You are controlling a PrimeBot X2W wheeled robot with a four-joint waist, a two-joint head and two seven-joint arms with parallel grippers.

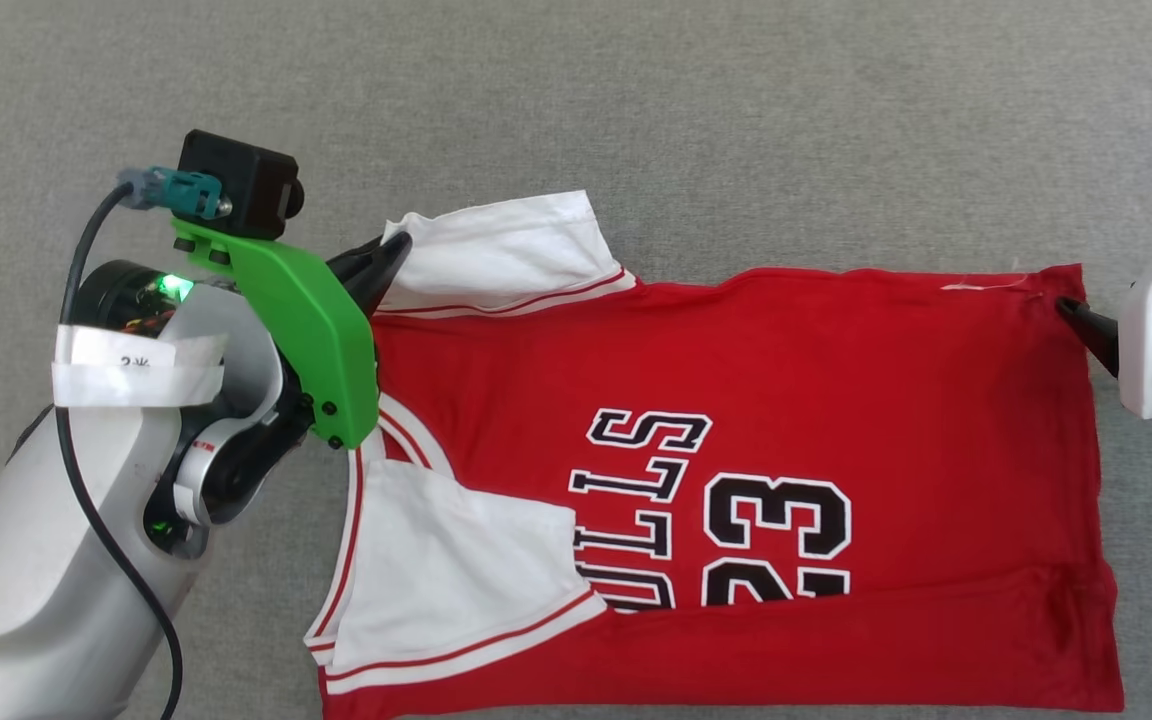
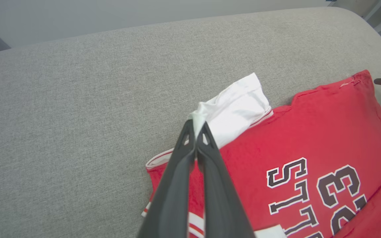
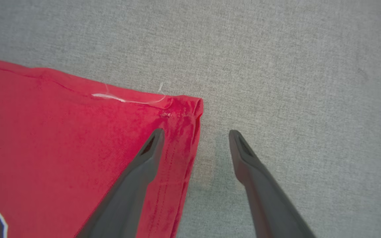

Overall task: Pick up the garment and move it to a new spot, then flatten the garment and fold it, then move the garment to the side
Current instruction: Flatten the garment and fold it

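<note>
The garment [image 1: 786, 400], a red jersey with white sleeves and black "BULLS 23" lettering, lies spread on the grey surface with its collar to the left and hem to the right. My left gripper [image 1: 391, 252] is shut on the far white sleeve [image 2: 233, 110] at its shoulder end, pinching a bit of white cloth between the fingertips [image 2: 197, 127]. My right gripper [image 3: 197, 135] stands open over the far hem corner [image 3: 190, 105], one finger above the red fabric and the other above bare grey surface. In the head view its dark tip [image 1: 1076, 315] sits at that corner.
The grey fabric surface [image 1: 636, 120] stretches wide beyond the jersey. The near white sleeve [image 1: 456, 560] lies folded over the chest. A loose white thread [image 3: 127, 98] lies on the far side edge, near the hem corner. The surface's rounded far edge [image 2: 177, 23] shows in the left wrist view.
</note>
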